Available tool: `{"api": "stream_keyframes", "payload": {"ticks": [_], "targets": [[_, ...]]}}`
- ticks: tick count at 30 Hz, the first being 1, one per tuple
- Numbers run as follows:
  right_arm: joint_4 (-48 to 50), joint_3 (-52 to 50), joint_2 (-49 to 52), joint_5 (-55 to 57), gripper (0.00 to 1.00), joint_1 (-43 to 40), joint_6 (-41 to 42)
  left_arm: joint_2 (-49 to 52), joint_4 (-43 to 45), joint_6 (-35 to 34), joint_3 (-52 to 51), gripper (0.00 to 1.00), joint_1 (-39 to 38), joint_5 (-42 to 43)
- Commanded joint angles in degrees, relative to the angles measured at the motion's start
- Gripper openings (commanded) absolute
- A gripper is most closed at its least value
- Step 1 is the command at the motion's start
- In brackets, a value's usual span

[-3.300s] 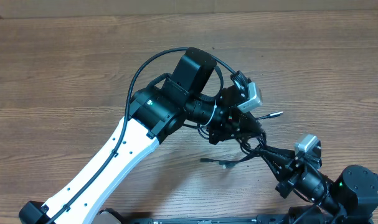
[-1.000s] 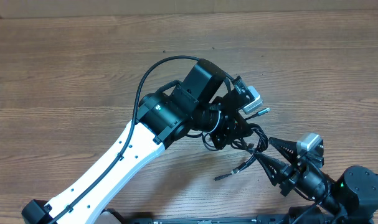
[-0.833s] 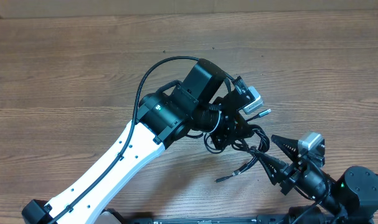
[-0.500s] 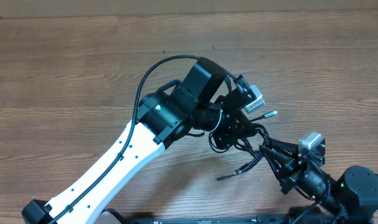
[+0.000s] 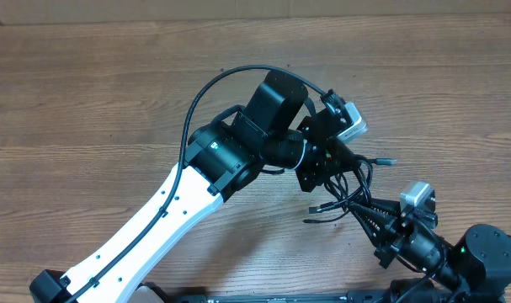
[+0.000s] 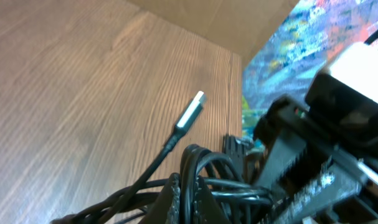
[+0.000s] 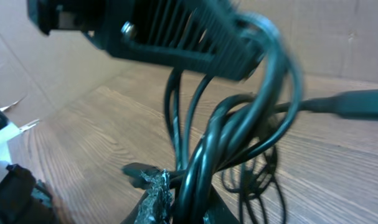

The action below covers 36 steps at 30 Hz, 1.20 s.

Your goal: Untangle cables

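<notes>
Low at the right of the overhead frame, the right claw [image 5: 363, 212] is closed tight on the thin black rubbery cables [image 5: 353, 189]. The knot will probably handle light, limp and springy. Just above it, the left claw [image 5: 321, 175] pinches the same bundle. A stiff silver-tipped plug [image 6: 192, 109] sticks out free, probably the firmer place to hold. Farthest lies the brown wood-grain counter [image 5: 87, 93].

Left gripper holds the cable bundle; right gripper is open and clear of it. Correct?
Not quite. The right gripper is shut on the cables too, as the right wrist view shows. The left gripper does hold them.
</notes>
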Motion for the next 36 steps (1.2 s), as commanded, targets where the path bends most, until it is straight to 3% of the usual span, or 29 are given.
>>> {"api": "stream_keyframes", "payload": {"ticks": [1,13,19,21,24,27,31,36], "targets": [[-0.85,0.04,-0.35,-3.61,0.11,0.33,-0.39,0.24,3.43,-4.61,0.81,0.04,-0.13,-2.21],[-0.83,-0.61,-0.35,-3.80,0.08,0.33,-0.39,0.24,8.83,-24.39,0.81,0.04,-0.13,-14.38],[-0.83,-0.61,-0.35,-3.52,0.08,0.33,-0.42,0.24,9.01,-24.48,0.81,0.04,-0.13,-14.95],[-0.85,-0.61,-0.35,-3.50,0.09,0.33,-0.42,0.24,7.41,-20.11,0.81,0.04,-0.13,-14.93],[-0.90,-0.61,-0.35,-1.95,0.26,0.33,-0.35,0.24,1.84,-9.49,0.81,0.04,-0.11,-14.97],[-1.27,-0.61,-0.35,-0.04,0.35,0.33,-0.15,0.24,-4.11,-1.73,0.81,0.04,-0.11,-14.95],[-1.29,-0.61,-0.35,2.51,0.39,0.33,0.02,0.24,-8.52,2.93,0.81,0.04,-0.11,-13.40],[-1.31,-0.61,-0.35,5.95,0.44,0.33,0.04,0.24,-8.70,10.71,0.81,0.04,-0.13,0.31]]}}
